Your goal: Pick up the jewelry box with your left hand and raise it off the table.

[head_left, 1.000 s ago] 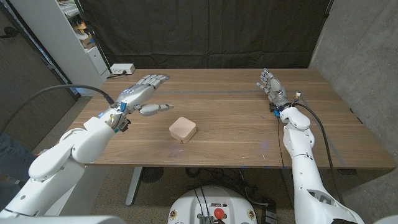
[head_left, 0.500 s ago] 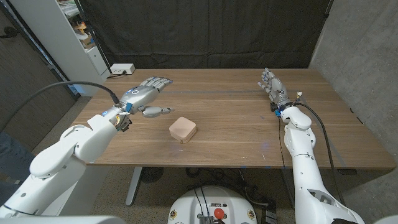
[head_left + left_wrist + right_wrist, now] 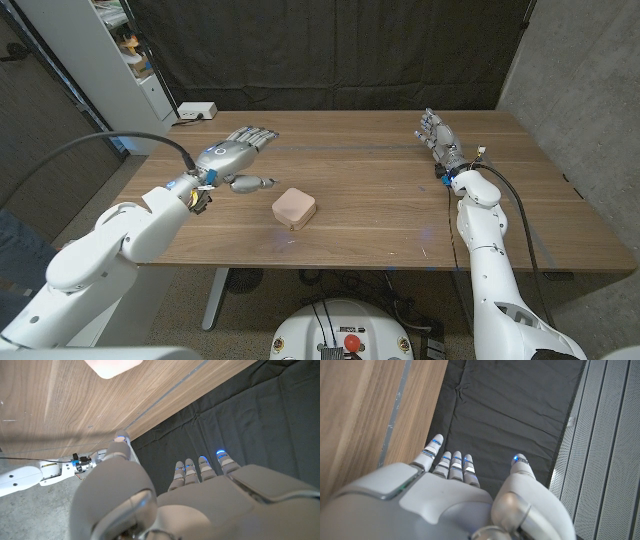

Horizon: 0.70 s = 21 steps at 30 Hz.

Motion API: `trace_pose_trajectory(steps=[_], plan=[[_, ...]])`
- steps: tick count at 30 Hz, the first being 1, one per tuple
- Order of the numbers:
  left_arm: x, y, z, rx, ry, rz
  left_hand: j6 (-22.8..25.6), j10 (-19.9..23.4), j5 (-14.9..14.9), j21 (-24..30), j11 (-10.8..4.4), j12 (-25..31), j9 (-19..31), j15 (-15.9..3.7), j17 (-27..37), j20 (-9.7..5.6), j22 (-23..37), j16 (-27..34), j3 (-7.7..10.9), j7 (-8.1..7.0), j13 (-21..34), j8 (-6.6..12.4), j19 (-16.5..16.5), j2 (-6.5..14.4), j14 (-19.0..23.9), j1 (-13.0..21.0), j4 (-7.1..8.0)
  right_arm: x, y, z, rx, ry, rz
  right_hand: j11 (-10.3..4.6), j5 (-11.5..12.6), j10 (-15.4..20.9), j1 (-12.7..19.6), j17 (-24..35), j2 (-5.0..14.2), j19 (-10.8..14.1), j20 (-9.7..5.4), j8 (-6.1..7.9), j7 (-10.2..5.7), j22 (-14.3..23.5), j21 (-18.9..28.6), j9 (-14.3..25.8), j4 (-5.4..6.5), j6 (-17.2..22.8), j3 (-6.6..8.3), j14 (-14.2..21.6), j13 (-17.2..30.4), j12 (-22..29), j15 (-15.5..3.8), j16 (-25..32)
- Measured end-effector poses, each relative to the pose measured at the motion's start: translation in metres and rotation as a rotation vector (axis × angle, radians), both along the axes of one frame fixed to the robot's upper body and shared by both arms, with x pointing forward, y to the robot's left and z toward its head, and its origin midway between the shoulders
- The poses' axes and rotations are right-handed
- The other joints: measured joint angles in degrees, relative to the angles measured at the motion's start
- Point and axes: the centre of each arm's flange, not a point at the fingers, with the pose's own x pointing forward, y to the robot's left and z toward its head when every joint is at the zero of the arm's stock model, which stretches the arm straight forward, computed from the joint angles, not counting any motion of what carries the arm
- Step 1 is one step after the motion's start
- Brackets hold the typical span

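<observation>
— Still unheld, box (image 3: 294, 207) on worktop (image 3: 380, 200)?
— Yes. Left hand (image 3: 234, 152) well above worktop, left of box, fingers spread, thumb toward it, set for grasping. Right hand (image 3: 437, 137) well apart from box, open, idle.

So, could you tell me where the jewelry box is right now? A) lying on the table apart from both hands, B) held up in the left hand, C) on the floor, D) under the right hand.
A: in the head view the box lies on the table, with the open left hand apart from it and the right hand at the table's far right side.
</observation>
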Motion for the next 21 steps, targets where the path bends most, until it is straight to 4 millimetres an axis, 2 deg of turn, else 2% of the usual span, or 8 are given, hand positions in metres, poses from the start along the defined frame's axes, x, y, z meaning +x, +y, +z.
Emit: trace_pose_trajectory(steps=[12,18,21], plan=[[-0.004,-0.004,-0.007,0.03,0.001,0.03,-0.03,-0.27,0.0,0.0,-0.17,0.0,-0.01,0.0,0.0,0.31,-0.01,-0.33,-0.24,-0.03,0.0,0.0,-0.32,0.0,0.0,0.0,0.24,-0.002,-0.001,0.004,-0.007,-0.011,0.001,0.0,0.0,0.0,0.0,0.0,0.0,0.0,0.0,0.0,0.0,0.0,0.0,0.0,-0.15,0.0,-0.15,0.0,0.0,0.0,0.0,0.0],[-0.003,-0.002,-0.008,0.041,0.004,0.05,-0.74,-0.84,0.0,0.0,0.21,0.0,-0.01,0.09,0.28,0.31,-0.01,-0.33,-0.24,-0.12,0.0,-0.38,-0.32,0.0,-0.51,0.0,0.24,-0.004,-0.003,0.005,-0.007,-0.017,-0.004,0.0,0.0,0.0,0.0,0.01,0.0,0.0,0.0,0.0,0.0,0.0,0.0,0.0,-0.15,0.0,-0.15,0.0,0.0,0.0,0.0,0.0],[-0.005,-0.007,-0.013,0.052,0.018,0.041,-1.69,-1.15,0.3,0.0,0.3,0.0,-0.01,0.16,0.28,0.31,-0.01,-0.33,-0.47,-0.18,0.18,-0.54,-0.32,0.0,-0.57,0.0,0.46,-0.005,-0.004,0.005,-0.005,-0.017,-0.005,0.0,0.0,0.0,0.0,0.01,0.0,0.0,0.0,0.0,0.0,0.0,0.0,0.0,-0.15,0.0,-0.15,0.0,0.0,0.0,0.0,0.0]])
